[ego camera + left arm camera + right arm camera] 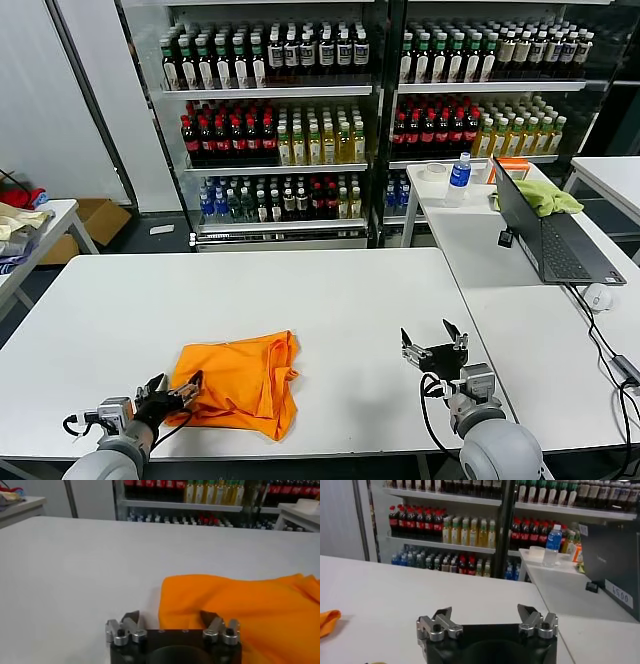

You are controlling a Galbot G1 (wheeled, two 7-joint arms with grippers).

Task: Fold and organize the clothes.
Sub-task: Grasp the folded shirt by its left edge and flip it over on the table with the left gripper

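The orange T-shirt point(243, 383) lies folded into a rough, rumpled square on the near part of the white table point(330, 300), left of centre. The left gripper point(172, 388) sits low at the shirt's near-left corner with its jaws spread; one finger point(210, 618) rests over the cloth edge and the other point(131, 619) is over bare table, with nothing grasped. The right gripper point(435, 345) hovers over bare table well to the right of the shirt, jaws released and empty. A laptop point(545, 235) stands on the right-hand table.
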